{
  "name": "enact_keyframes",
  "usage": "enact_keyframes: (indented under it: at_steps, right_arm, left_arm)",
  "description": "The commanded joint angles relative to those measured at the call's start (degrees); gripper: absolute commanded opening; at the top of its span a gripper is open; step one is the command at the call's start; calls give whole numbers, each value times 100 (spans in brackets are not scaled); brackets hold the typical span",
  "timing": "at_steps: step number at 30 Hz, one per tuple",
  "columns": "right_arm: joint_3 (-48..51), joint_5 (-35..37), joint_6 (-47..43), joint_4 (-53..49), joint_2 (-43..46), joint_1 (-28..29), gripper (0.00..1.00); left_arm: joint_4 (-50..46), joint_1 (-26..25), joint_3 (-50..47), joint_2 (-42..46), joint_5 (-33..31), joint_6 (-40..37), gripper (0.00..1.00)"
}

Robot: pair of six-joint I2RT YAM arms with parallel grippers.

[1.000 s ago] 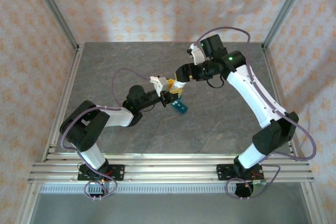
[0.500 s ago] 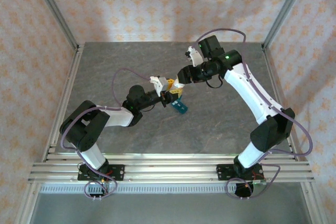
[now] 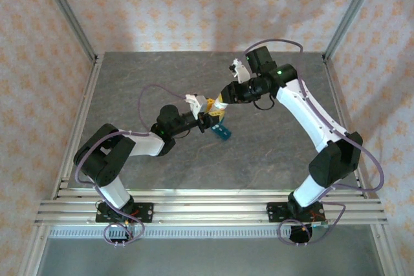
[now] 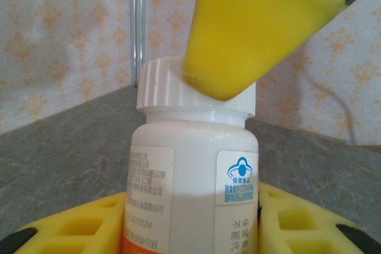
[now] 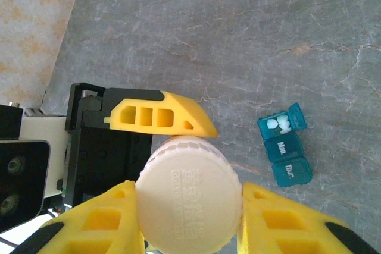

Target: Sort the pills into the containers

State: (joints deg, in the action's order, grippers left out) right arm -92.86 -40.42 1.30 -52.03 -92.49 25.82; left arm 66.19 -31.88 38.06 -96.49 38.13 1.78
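One white pill bottle with one ribbed cap. One teal pill box of three compartments, one lid open and two shut. White pills in the open compartment, too small to count. Two robot arms, the left arm and the right arm.

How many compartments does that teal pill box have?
3, in one row: an end compartment of the pill box open with white pills inside, the middle and other end closed.
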Motion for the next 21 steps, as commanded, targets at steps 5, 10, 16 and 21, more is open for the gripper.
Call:
enact_keyframes:
  at_steps: [5, 10, 16, 21]
  right_arm:
    - [648, 96, 1535, 702, 214, 110, 30]
    - [890, 623, 2148, 823, 306, 391, 30]
    - [1060, 741, 2364, 994, 416, 512, 30]
    - [908, 856, 2288, 892, 417, 508, 36]
  left_arm:
    - [623, -62, 148, 119, 68, 48, 0]
    - [627, -62, 166, 98, 59, 64, 0]
    - [622, -55, 166, 95, 59, 77, 0]
    - [618, -63, 166, 88, 58, 77, 0]
